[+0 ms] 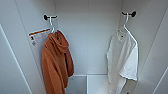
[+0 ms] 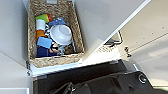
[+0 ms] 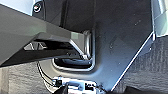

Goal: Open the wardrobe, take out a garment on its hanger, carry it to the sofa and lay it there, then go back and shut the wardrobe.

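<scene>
Head view looks straight into the open wardrobe (image 1: 87, 37), doors swung wide so both clothes can be reached. Each piece hangs from its own dark peg — the orange hoodie (image 1: 56, 65) on the left, the white T-shirt (image 1: 123, 60) on the right, its hanger (image 1: 126, 25) hooked over the peg so it can be lifted off. Left wrist view looks down on a wicker basket (image 2: 75, 32) of odds and ends. Whether either gripper is apart or together, I cannot tell
</scene>
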{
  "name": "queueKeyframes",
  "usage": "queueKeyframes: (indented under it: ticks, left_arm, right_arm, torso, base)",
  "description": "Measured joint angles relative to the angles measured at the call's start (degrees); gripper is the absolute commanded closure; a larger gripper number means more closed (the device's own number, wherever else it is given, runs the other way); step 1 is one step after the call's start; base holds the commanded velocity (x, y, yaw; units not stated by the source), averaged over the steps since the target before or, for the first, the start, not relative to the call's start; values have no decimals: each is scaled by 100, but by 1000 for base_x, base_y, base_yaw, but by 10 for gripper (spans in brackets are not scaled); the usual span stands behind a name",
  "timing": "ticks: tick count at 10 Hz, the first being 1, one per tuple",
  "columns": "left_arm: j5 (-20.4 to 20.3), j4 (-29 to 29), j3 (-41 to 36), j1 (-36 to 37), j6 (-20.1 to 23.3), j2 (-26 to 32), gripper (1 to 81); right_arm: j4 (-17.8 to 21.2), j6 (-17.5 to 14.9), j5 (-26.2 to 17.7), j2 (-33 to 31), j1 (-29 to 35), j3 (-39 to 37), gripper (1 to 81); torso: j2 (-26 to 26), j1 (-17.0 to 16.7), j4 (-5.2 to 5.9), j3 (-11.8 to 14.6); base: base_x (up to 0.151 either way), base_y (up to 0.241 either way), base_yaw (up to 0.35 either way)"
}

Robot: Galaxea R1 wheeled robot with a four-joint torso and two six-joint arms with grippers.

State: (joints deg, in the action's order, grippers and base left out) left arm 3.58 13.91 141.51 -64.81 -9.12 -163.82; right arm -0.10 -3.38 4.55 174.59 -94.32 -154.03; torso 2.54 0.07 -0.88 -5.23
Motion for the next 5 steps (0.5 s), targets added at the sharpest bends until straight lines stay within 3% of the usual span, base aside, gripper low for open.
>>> queueKeyframes:
  ticks: [2, 5]
  left_arm:
    - [528, -35, 119, 150, -48, -121, 10]
    - [1002, -107, 122, 1180, -124, -190, 10]
  right_arm:
    - [5, 2, 0, 11, 6, 0, 10]
    - [5, 35, -1, 44, 68, 4, 10]
  torso:
    - [0, 2, 0, 0]
    - [-2, 6, 0, -2]
  base:
    - [0, 0, 0]
    - [0, 0, 0]
